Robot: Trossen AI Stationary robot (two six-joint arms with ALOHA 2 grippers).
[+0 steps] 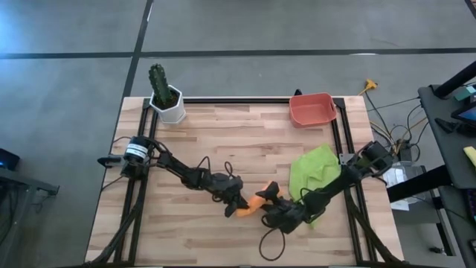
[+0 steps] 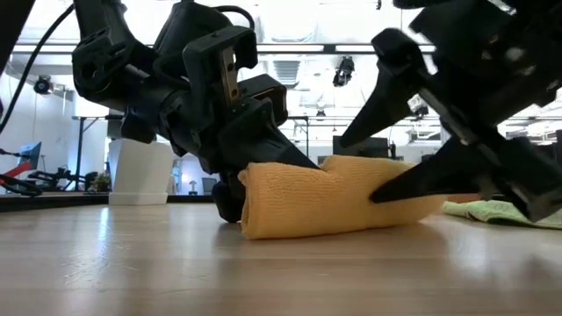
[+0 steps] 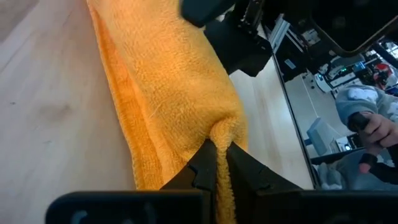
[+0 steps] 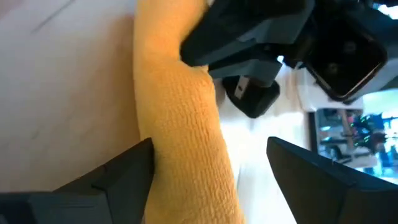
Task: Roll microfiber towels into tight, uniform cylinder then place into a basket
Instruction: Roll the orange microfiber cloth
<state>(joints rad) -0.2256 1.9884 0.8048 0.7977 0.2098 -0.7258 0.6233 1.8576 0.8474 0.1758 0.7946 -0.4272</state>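
High view: orange towel [image 1: 251,204] rolled, lying near front middle of desk [image 1: 223,141], between left tool [image 1: 236,205] and right tool [image 1: 269,210]. Green towel [image 1: 312,170] spread flat to the right, partly under right arm. Basket [image 1: 311,109] at far right edge, well apart; cactus pot [image 1: 168,103] at far left corner.

Low view: orange roll flat on desk, fat and a bit uneven. Left tool clamped on one end, right tool straddling the other end with fingers spread.

Left wrist view: left tool pinched shut on a fold of orange cloth. Person's hand [image 3: 375,129] seen beyond desk.

Right wrist view: right tool wide open, fingers either side of roll, not squeezing.

Judged step: rolling finished or near, regrasp under way. Next likely needs right tool closing around roll without loosening it, then carrying to basket.
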